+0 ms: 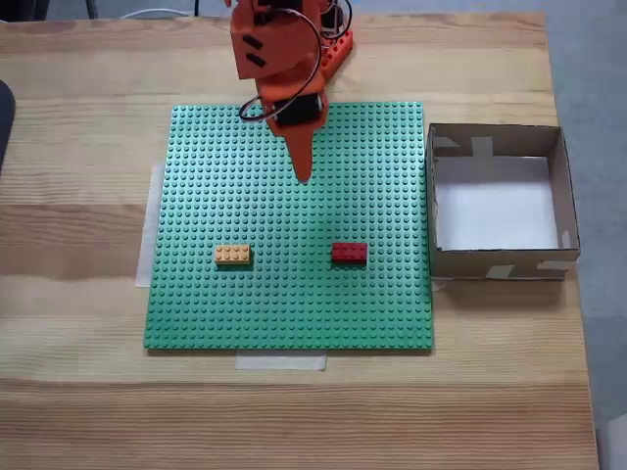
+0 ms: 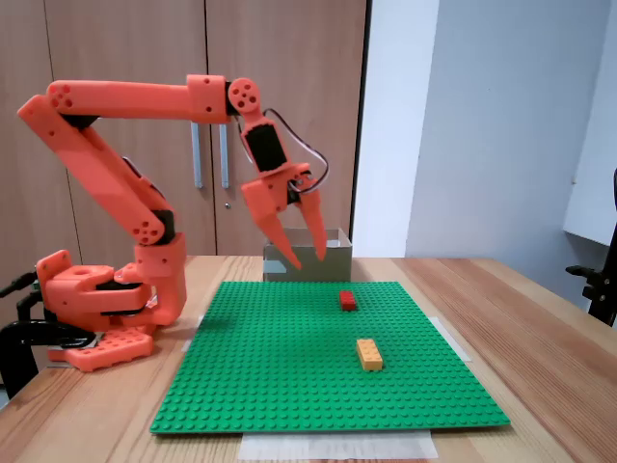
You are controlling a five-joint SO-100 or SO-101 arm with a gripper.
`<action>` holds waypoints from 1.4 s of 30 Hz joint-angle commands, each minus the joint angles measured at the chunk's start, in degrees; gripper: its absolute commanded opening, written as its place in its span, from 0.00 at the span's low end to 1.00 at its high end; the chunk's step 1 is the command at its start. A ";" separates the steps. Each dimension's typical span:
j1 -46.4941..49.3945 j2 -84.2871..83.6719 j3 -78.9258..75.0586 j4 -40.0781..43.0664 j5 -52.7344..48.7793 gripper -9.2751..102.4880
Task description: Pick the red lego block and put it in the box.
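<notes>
Tape strip point(image 1: 280, 361) at the near edge of the green baseplate point(image 1: 196, 294) is the closest thing in the top-down fixed view, stuck to the wooden table point(image 1: 78, 411). On the plate, the red lego block point(image 1: 349, 253) sits around 4 o'clock from the plate's middle, long axis running left-right in this view, with the yellow-orange brick point(image 1: 232, 255) well apart at 8 o'clock, lined up the same way. My gripper point(image 1: 303, 172) points down near the 12 o'clock side of the plate, so the red block lies roughly at 5 o'clock from my tips. From above my fingers read as one wedge, so I can't tell the gap here. Off the plate's 3 o'clock edge is the box point(image 1: 498, 263), empty by the look of it.

Side-on fixed view settles it: gripper point(image 2: 308, 246) hangs well above the plate with the fingers spread and nothing between them. The red block point(image 2: 347, 300) is lower and to the right, about 5 o'clock from my tips, and the box point(image 2: 339, 253) is behind it.

Best guess, I need to reach out and down, closing across the block's short sides.
</notes>
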 commanded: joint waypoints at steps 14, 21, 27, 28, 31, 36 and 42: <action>-1.32 -13.45 -10.20 -2.20 2.20 0.24; -1.49 -21.09 -15.29 -2.81 3.16 0.24; -2.29 -29.18 -19.78 -4.13 4.31 0.24; -2.29 -30.15 -20.39 -4.04 4.48 0.24; -2.02 -32.96 -22.06 -4.39 4.57 0.24; -0.97 -36.83 -24.52 -5.36 4.57 0.24; -0.44 -40.25 -27.16 -5.45 4.66 0.24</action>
